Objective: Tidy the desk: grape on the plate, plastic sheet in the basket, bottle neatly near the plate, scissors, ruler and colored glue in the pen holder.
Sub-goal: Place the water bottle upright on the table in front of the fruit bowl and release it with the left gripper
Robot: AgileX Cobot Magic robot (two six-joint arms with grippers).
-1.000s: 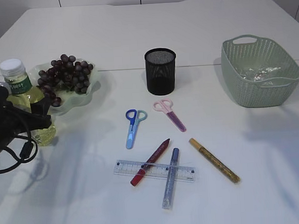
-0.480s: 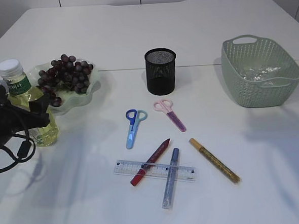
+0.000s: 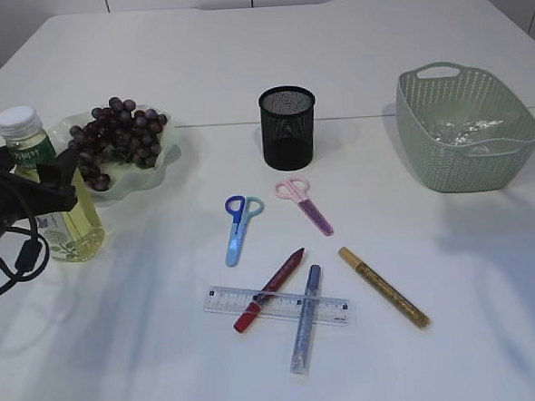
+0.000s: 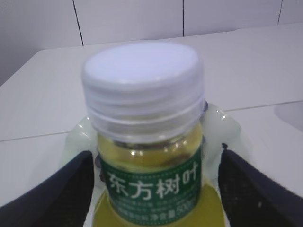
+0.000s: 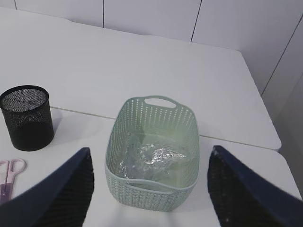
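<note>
So the yellow-liquid plastic bottle with the white cap [image 3: 46,187] stands upright at about 9 o'clock on the white table [image 3: 331,51], just beside the pale green wavy plate [image 3: 161,162] that has the dark purple grape bunch [image 3: 116,137] on it. The left gripper [image 4: 151,189] has its black fingers [image 4: 52,194] spread wide on either side of the bottle neck, with a gap showing on both sides (so not squeezing it). The right gripper [image 5: 149,189] hangs wide apart too, nothing between its fingers, out in front of the mint green woven basket [image 5: 184,137], which sits at 2 o'clock with the crinkled clear plastic sheet [image 5: 151,156] inside. The black mesh pen holder [image 3: 287,126] is at 12 o'clock, and below it lie the blue scissors [image 3: 238,225], pink scissors [image 3: 302,203], clear ruler [image 3: 276,305] and the red [image 3: 270,277], silver [image 3: 306,318] and gold glue pens [image 3: 383,286]; red and silver cross over the ruler.
</note>
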